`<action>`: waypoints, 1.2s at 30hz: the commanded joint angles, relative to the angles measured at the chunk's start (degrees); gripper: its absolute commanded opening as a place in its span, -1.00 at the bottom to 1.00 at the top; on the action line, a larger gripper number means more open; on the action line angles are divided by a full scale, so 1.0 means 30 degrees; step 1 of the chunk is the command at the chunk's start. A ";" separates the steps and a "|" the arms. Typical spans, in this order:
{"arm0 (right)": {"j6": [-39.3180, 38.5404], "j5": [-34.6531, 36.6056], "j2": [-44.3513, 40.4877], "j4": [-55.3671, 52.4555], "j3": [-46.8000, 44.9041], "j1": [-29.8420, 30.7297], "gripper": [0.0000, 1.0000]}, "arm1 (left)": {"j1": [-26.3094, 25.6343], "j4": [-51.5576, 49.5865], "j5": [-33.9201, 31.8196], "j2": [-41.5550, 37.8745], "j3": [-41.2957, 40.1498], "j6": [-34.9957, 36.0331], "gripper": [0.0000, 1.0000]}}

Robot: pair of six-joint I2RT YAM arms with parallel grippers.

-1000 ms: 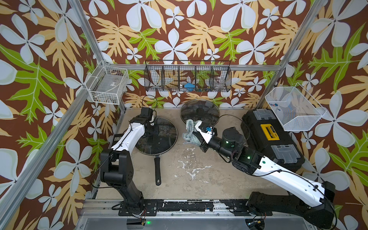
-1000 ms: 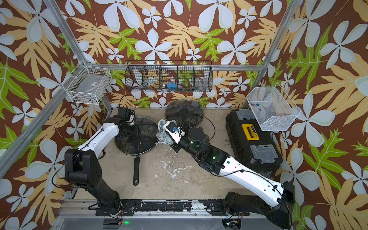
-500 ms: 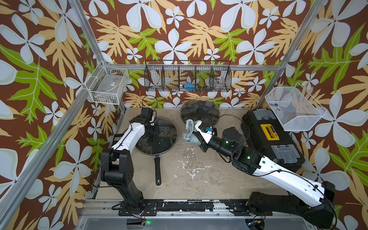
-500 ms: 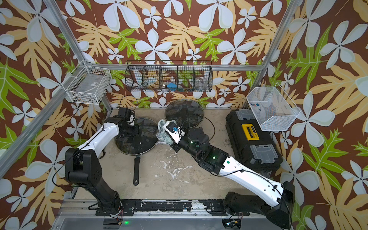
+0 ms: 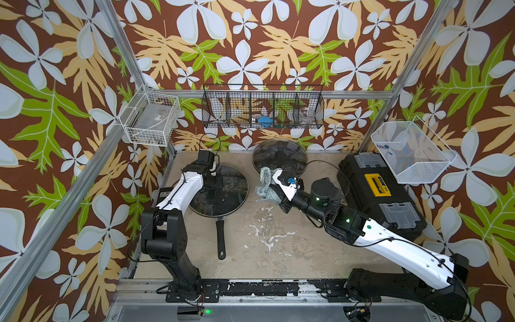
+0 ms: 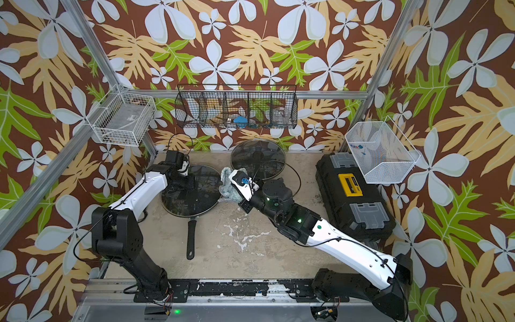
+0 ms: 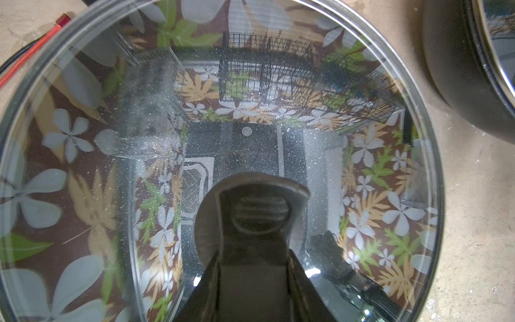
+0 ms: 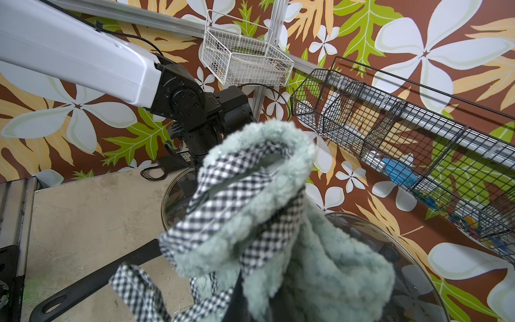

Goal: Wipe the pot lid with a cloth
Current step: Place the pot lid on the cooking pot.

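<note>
Nothing moved, left pincer clamps pot lid, right pincer hidden gripping cloth

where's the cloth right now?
In both top views the cloth hangs bunched in the shut right gripper, mid-table toward the back, between the pan lid on its left and the other glass lid just behind.

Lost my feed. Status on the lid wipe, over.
Left end effector shut on knob of pan lid. Right end effector shut on cloth, beside that lid, not on it. Nothing between them.
</note>
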 commanded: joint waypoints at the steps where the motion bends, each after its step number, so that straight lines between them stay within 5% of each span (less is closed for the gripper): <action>1: -0.0087 0.0249 0.0019 0.0218 0.0081 0.0002 -1.00 | 0.0022 0.0799 -0.0461 -0.0012 0.0210 0.0110 -0.18; 15: -0.0057 0.0234 0.0092 0.0225 0.0110 0.0002 -1.00 | 0.0023 0.0506 -0.0252 -0.0149 0.0422 0.0026 0.12; 24: 0.0001 0.0192 0.0180 0.0264 0.0079 0.0002 -1.00 | 0.0012 0.0013 -0.0130 -0.0074 0.0379 0.0137 -0.37; 36: 0.0170 0.0012 0.0209 0.0269 0.0165 0.0002 -1.00 | 0.0033 -0.0840 -0.0185 -0.0294 0.0268 0.0529 -0.55</action>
